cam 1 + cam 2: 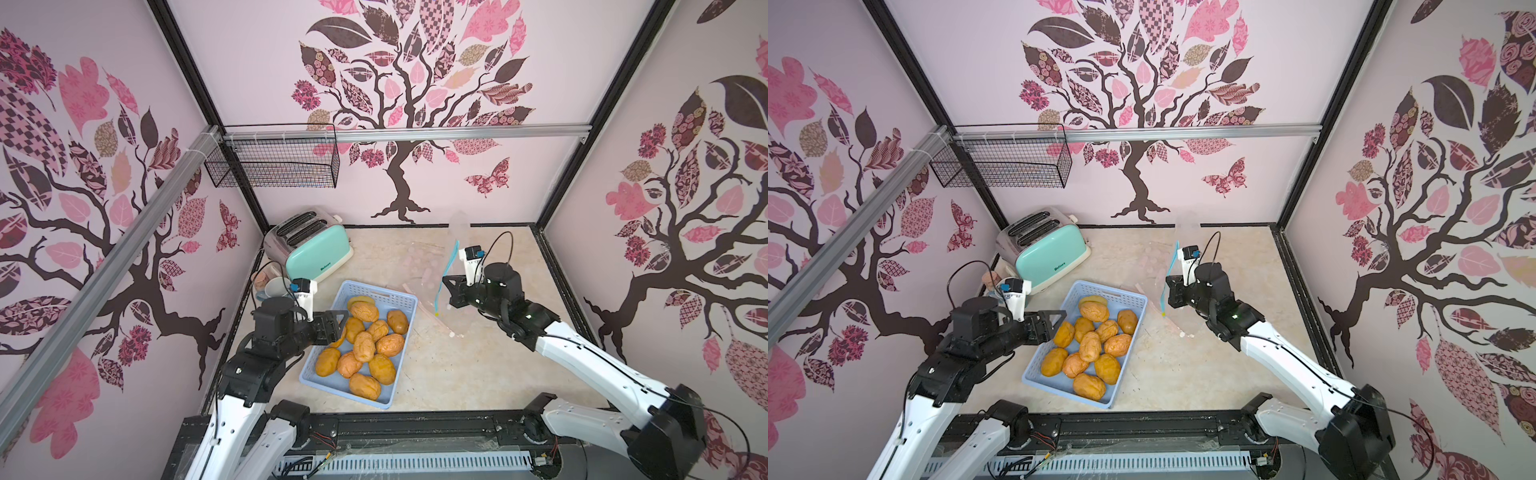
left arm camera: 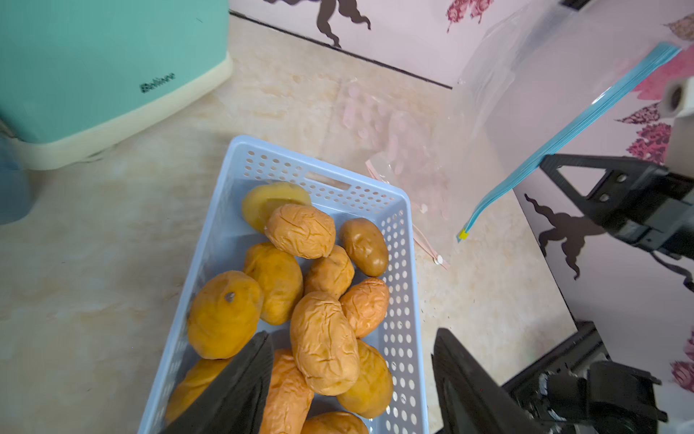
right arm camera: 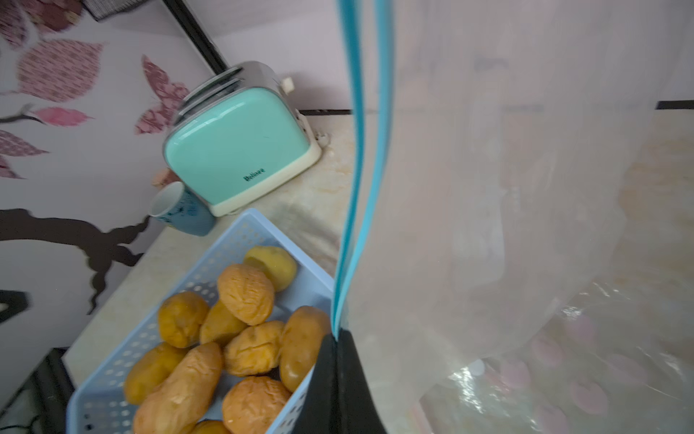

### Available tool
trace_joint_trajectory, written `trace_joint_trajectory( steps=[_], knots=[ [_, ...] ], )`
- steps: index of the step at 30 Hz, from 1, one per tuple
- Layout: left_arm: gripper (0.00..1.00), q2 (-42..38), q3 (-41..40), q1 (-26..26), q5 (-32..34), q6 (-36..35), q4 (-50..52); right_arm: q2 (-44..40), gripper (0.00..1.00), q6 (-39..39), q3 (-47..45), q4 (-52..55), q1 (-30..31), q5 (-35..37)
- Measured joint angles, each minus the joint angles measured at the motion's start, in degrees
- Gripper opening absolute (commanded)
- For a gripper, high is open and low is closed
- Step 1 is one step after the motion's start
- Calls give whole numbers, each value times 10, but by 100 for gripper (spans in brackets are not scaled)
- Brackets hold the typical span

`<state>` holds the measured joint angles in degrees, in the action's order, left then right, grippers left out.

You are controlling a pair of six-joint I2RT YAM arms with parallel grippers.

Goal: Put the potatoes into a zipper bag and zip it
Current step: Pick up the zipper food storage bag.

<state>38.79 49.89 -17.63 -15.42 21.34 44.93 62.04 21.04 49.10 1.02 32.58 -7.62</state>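
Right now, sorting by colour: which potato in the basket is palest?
The pale yellow potato at the blue basket's far end, partly under a wrinkled tan potato; the others are orange to brown.

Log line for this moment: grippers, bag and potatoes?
left gripper: open, over wrinkled orange-tan potatoes in light-blue perforated plastic basket | right gripper: shut on blue zip strip of clear plastic zipper bag | bagged: none

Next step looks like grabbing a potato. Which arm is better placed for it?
Left. The left pincer is open over the potatoes in the basket; the right pincer is shut on the zipper bag, holding it up.
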Motion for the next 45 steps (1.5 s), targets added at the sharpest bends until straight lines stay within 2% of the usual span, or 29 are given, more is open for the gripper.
trace_joint_trajectory(
  steps=[3, 7, 8, 12, 17, 22, 27, 33, 38, 41, 45],
  knots=[
    [70, 34, 31, -76, 12, -5, -10, -29, 0, 78, -9, -39, 0, -64],
    [72, 84, 84, -208, 45, -27, -38, -38, 0, 183, -40, -106, 0, -139],
    [72, 97, 96, -225, 46, -33, -42, -36, 0, 203, -47, -117, 0, -154],
    [72, 168, 143, -252, 52, -51, -56, -27, 0, 270, -71, -158, 0, -200],
    [72, 238, 164, -272, 69, -82, -55, -25, 0, 310, -91, -189, 0, -226],
    [71, 294, 186, -341, 116, -122, -53, -18, 0, 329, -94, -211, 0, -240],
    [71, 307, 187, -345, 152, -137, -54, -12, 0, 332, -96, -222, 0, -247],
    [74, 306, 199, -342, 131, -129, -57, -12, 0, 331, -110, -229, 0, -251],
    [66, 334, 248, -306, 92, -106, -54, -12, 0, 330, -113, -228, 4, -253],
    [57, 345, 253, -294, 80, -96, -57, -12, 0, 329, -113, -227, 5, -253],
    [52, 357, 253, -286, 66, -92, -58, -12, 0, 328, -113, -227, 7, -255]
  ],
)
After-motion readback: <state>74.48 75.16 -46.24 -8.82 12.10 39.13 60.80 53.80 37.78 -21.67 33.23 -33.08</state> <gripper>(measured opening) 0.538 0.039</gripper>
